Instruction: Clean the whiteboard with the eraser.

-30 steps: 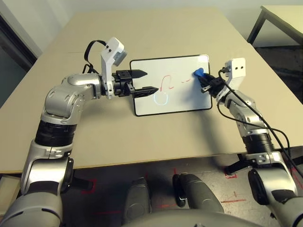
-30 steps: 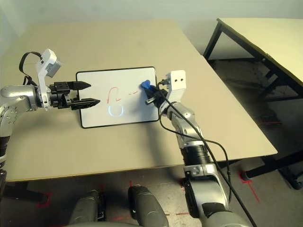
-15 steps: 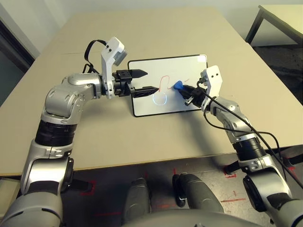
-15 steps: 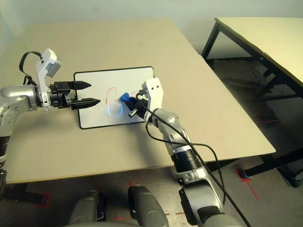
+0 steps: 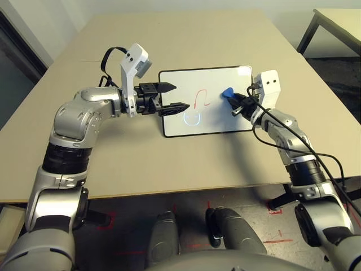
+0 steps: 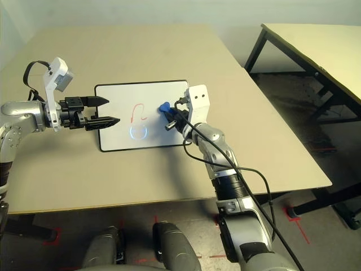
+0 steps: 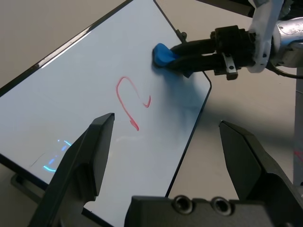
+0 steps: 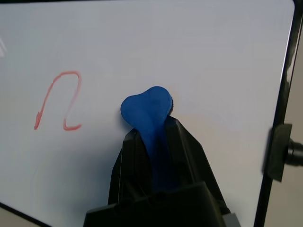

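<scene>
While pinched in the right hand (image 5: 234, 105), eraser (image 5: 227, 93) presses on whiteboard (image 5: 225, 116), right of remaining red scribble (image 5: 199, 98).
Whiteboard propped at a tilt on desk (image 5: 169, 164); left hand (image 5: 172, 96), fingers spread and empty, hovers at its left edge, probably to steady it.

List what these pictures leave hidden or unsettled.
- The eraser: its rear, covered by the right gripper fingers in the right wrist view.
- How hard its tip presses on the whiteboard: no view settles it.
- Part of board's left edge, behind the left gripper in the eye views.
</scene>
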